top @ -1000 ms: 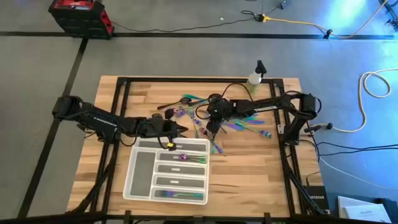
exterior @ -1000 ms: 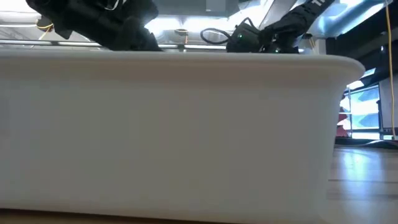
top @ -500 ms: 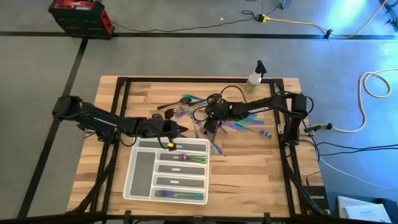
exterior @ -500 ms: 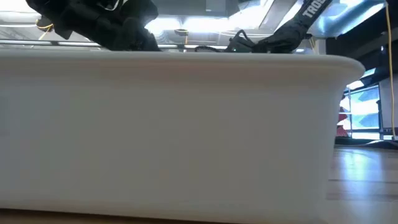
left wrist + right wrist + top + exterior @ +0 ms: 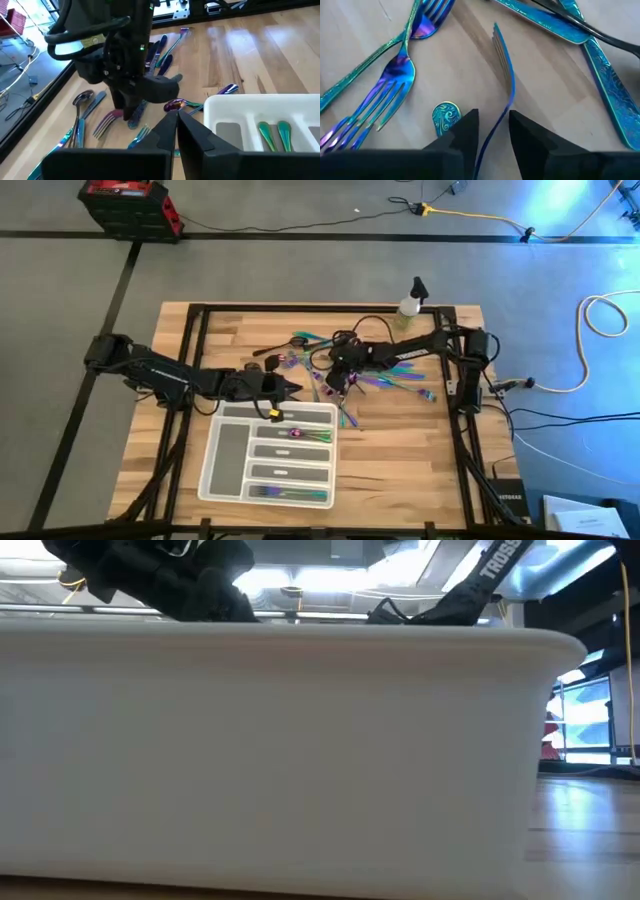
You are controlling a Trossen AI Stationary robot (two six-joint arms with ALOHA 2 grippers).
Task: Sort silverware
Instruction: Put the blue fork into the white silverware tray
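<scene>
Loose silverware (image 5: 375,378), iridescent purple-teal with some dark pieces, lies scattered on the wooden table beyond the white compartment tray (image 5: 268,460). My right gripper (image 5: 335,385) is low over this pile, open. In the right wrist view its two fingers stand on either side of the handle of a blue fork (image 5: 504,60), which is turned up on its edge. My left gripper (image 5: 177,117) is shut with nothing between its fingers, and hovers by the tray's far edge (image 5: 240,102). A few pieces lie in the tray's compartments (image 5: 300,435).
A small spray bottle (image 5: 411,298) stands at the table's far edge. More forks (image 5: 395,85) and a knife handle (image 5: 605,75) lie close around my right gripper. In the low view the tray wall (image 5: 280,750) hides the table. Bare wood lies right of the tray (image 5: 410,460).
My right gripper has gone down onto the silverware pile and a little toward the table's left edge; in the low view its arm has sunk behind the tray wall.
</scene>
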